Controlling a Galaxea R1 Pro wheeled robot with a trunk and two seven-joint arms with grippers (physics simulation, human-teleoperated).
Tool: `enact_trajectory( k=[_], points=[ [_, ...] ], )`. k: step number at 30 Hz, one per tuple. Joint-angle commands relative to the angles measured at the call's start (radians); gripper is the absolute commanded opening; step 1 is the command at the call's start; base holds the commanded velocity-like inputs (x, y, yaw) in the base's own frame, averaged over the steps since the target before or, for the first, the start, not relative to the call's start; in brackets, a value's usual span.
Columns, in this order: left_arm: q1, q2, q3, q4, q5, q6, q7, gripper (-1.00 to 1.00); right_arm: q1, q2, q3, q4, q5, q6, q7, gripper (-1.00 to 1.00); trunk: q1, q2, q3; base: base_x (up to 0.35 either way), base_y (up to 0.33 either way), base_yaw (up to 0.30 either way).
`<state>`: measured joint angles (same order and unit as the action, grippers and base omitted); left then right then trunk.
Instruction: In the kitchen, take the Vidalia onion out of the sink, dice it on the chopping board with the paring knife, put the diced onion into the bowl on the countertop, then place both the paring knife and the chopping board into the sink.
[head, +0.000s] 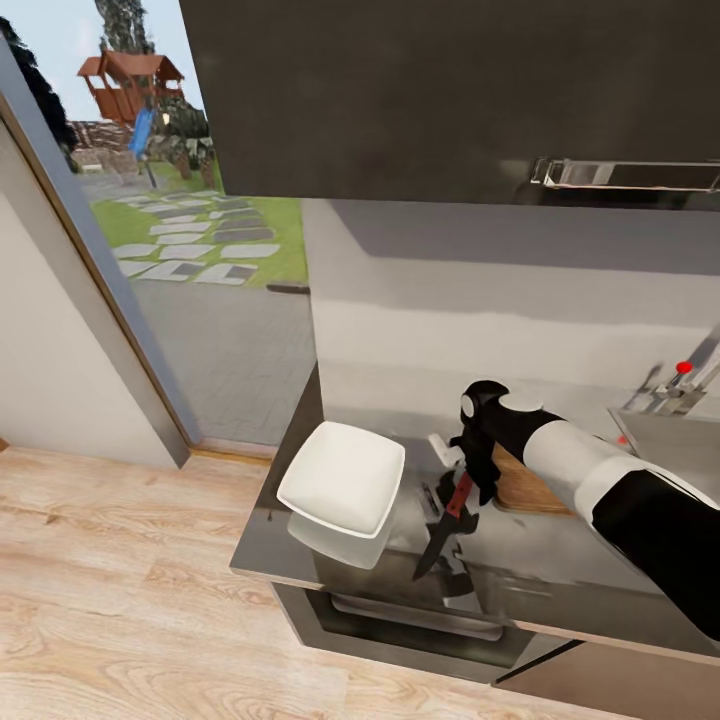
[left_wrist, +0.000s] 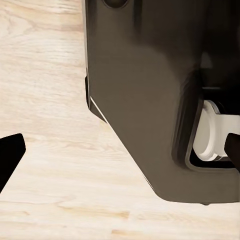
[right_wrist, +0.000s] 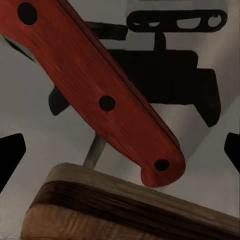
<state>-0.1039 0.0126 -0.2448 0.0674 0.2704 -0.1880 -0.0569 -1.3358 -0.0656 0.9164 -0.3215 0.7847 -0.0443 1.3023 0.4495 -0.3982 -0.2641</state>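
- No brand, label or writing can be read anywhere in these views.
- One knife (head: 447, 525): dark pointed blade and orange-red handle, lying under the open right end effector (head: 462, 497) on the grey surface (head: 560, 570). The blade slants down toward the surface's front edge.
- In the right wrist view the knife handle (right_wrist: 105, 100) crosses the picture on a slant. Three dark rivets are countable on it. The end effector's two dark fingertips (right_wrist: 10, 157) sit at the picture's edges, well apart from the handle there. From the head view the fingers look close to the handle, though any contact is hard to make out.
- One board (head: 525, 488): brown wood, lying on the surface behind the right arm (head: 600, 480), which covers much of it. Its grained end (right_wrist: 125, 210) shows close under the knife handle in the right wrist view.
- One bowl (head: 342, 477): white, squarish, rounded corners, on the surface near its left end, just beside the knife. Its reflection shows in the glossy top.
- One tap with a red knob (head: 684, 367) at the right edge of the head view; the basin beside it is cut off by the frame.
- One long metal handle (head: 630, 175) on the dark upper cabinet (head: 400, 90).
- Left end effector (left_wrist: 120, 155): dark fingertips stand far apart at the picture's sides, nothing between them, over light wood floor (left_wrist: 45, 100) beside a dark body.
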Motion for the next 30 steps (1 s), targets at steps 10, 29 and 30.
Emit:
enact_trajectory(
  k=[10,29,30],
  points=[
    [-0.002,0.000,-0.007,0.005,0.010,-0.007,-0.006,1.00,0.000,0.000,-0.001,-0.001,0.016,-0.005,-0.032,1.00,0.001,-0.002,-0.002,0.000,0.000,0.000],
    [-0.002,0.000,-0.007,0.005,0.010,-0.007,-0.006,1.00,0.000,0.004,-0.001,-0.001,0.015,-0.005,-0.117,1.00,0.001,-0.002,-0.002,0.000,0.000,0.000],
    [-0.002,0.000,-0.007,0.005,0.010,-0.007,-0.006,1.00,0.000,0.004,-0.001,-0.001,0.015,-0.005,-0.122,1.00,0.001,-0.002,-0.002,0.000,0.000,0.000]
  ],
)
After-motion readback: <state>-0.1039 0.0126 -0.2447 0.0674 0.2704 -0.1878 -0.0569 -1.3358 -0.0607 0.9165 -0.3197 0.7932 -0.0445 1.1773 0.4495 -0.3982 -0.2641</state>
